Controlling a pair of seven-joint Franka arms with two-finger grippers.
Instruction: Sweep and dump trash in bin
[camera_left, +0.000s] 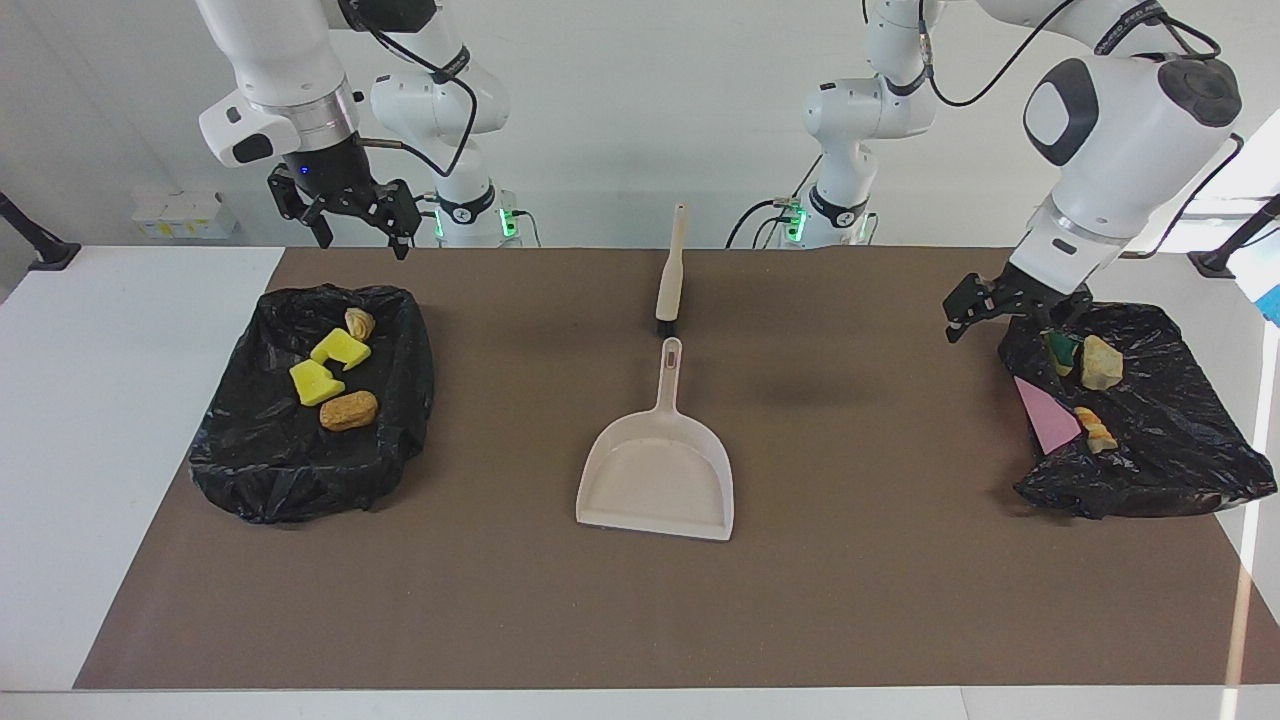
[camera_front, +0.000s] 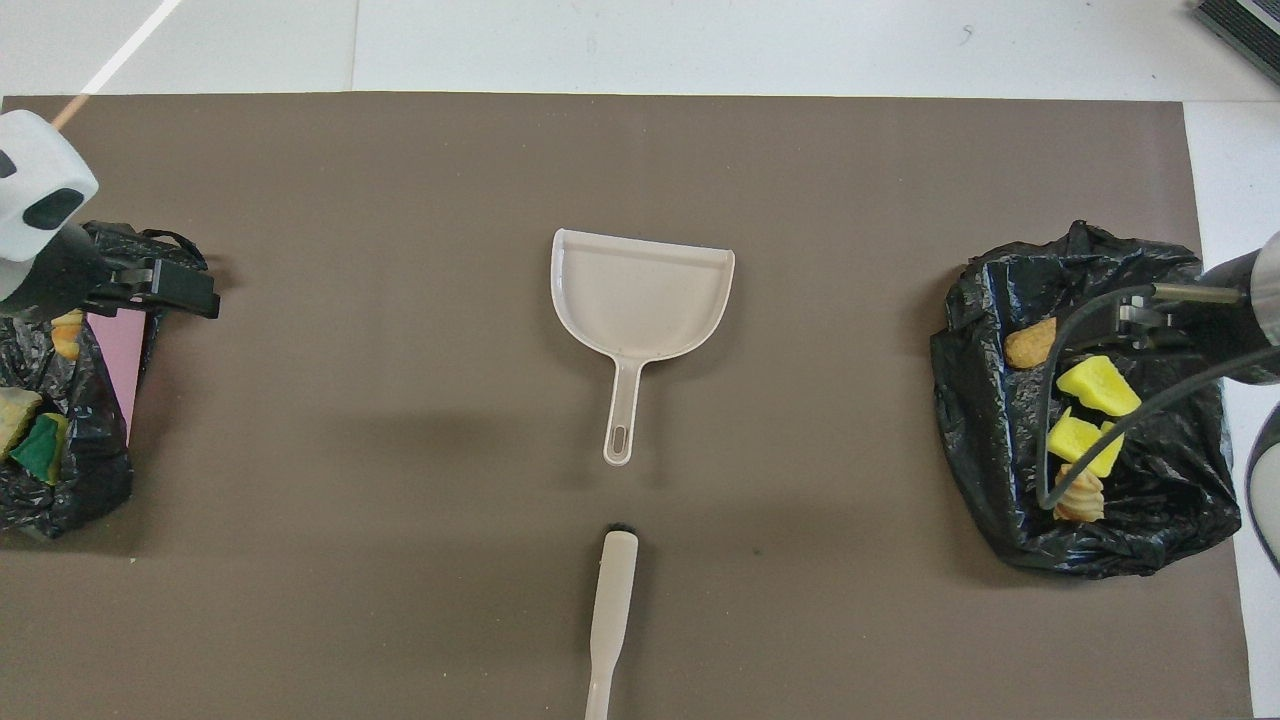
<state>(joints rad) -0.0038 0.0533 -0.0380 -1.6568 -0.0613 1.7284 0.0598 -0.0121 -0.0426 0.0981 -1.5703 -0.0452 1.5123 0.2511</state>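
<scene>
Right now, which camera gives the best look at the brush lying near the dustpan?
The facing view: the brush shows whole there, beige handle and dark bristle end, lying just nearer the robots than the dustpan handle. The overhead view cuts it off at the bottom edge, showing only part of the brush.

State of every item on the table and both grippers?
dustpan: flat on mat, empty
brush: lying by dustpan's handle
trash: in bags at both ends
left gripper: open, empty, over bag's edge
right gripper: open, empty, waiting
</scene>
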